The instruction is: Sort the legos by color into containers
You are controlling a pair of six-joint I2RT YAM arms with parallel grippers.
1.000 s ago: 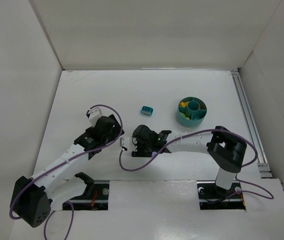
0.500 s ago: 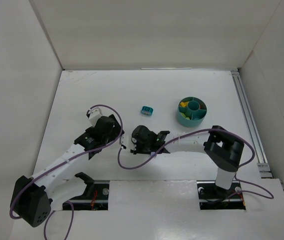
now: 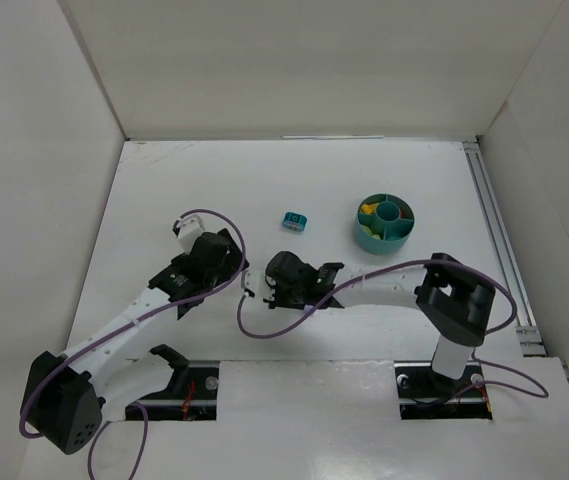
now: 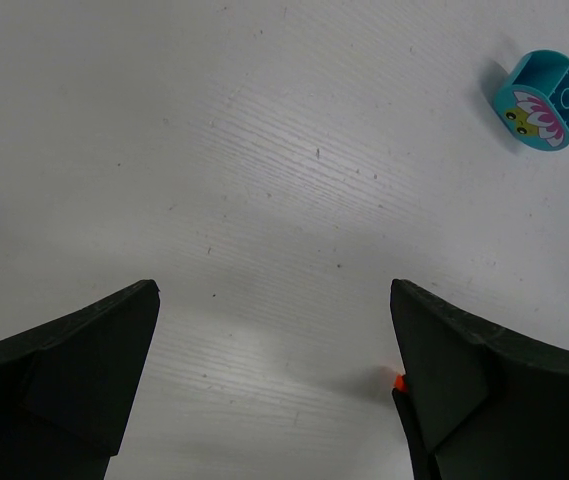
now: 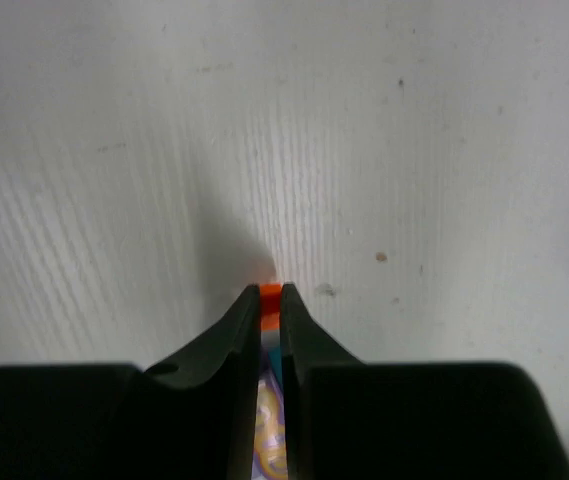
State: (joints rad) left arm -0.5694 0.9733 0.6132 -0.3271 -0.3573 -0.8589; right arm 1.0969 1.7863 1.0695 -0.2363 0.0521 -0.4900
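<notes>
Since the right gripper [image 5: 270,292] is pinched tight on an orange-red brick [image 5: 270,297], which shows only as a sliver between the tips, I would lift straight up and slowly. That tests the hold before the swing toward the teal bowl [image 3: 376,242], at about 2 o'clock from the grip. Release low over the compartment meant for that colour. The left gripper [image 4: 272,290] hangs spread wide and empty at 9 o'clock, close by, so steer clear of it.

Count:
- one bowl
- one teal brick [image 3: 295,220] loose on the table [image 3: 184,190] at 1 o'clock
- one brick held
- yellow and green pieces inside the bowl, perhaps two or three, too small to count surely
</notes>
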